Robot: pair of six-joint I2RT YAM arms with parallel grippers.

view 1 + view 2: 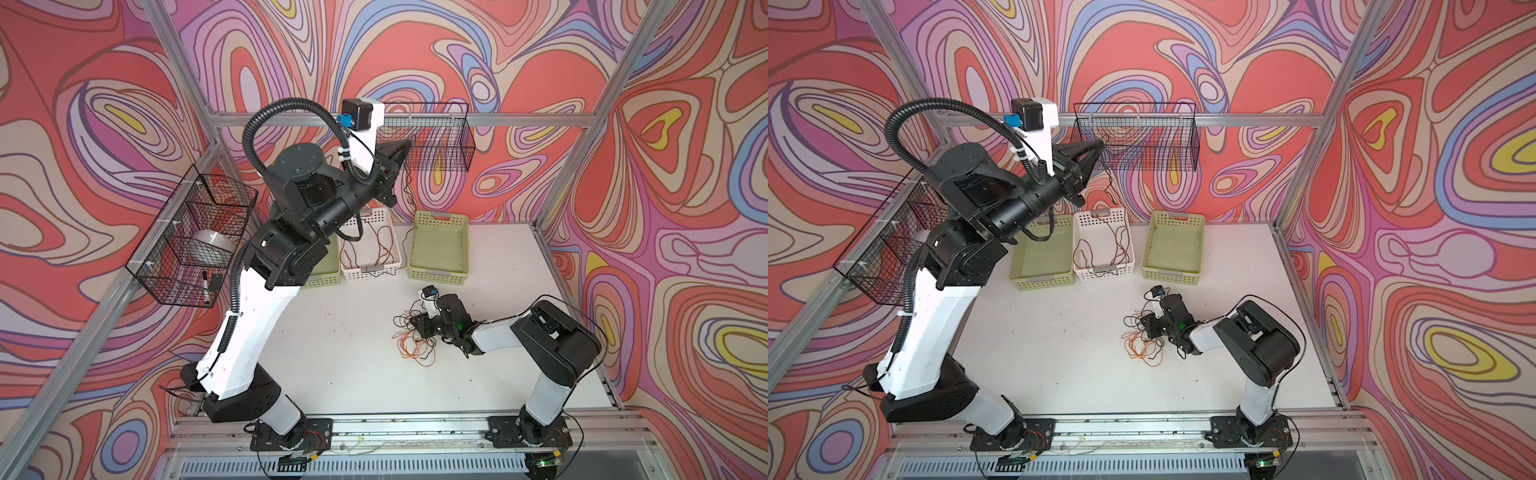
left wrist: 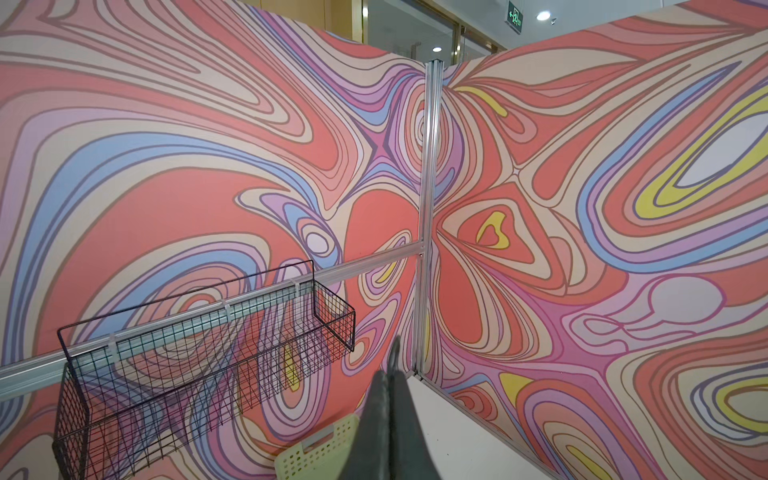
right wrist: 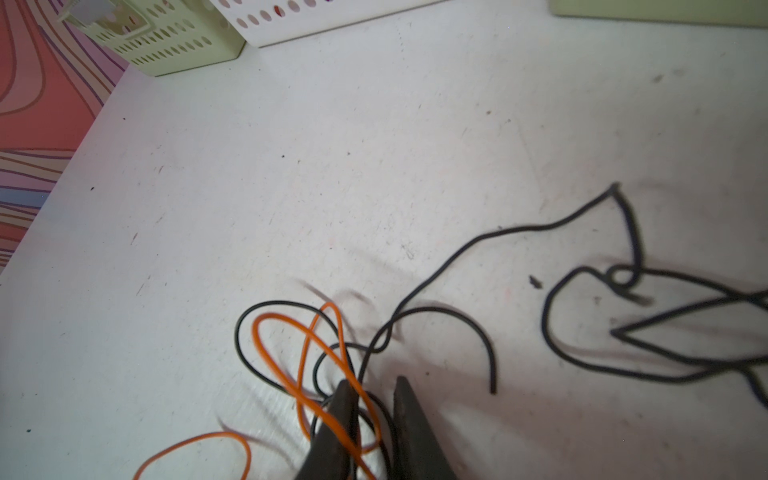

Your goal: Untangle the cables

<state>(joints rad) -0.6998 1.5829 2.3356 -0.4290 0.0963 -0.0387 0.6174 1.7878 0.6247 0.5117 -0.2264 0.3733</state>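
An orange cable and a black cable lie tangled in loose loops on the white table, right of centre. My right gripper rests low in this tangle. It is narrowly open, with black and orange strands lying between and across its fingers. The reddish-brown cable lies mostly in the white basket. One thin strand of it rises to my left gripper, which is shut and held high by the back wall.
Pale green baskets stand beside the white one, to the right and to the left. A black wire basket hangs on the back rail beside my left gripper. Another wire basket hangs on the left wall.
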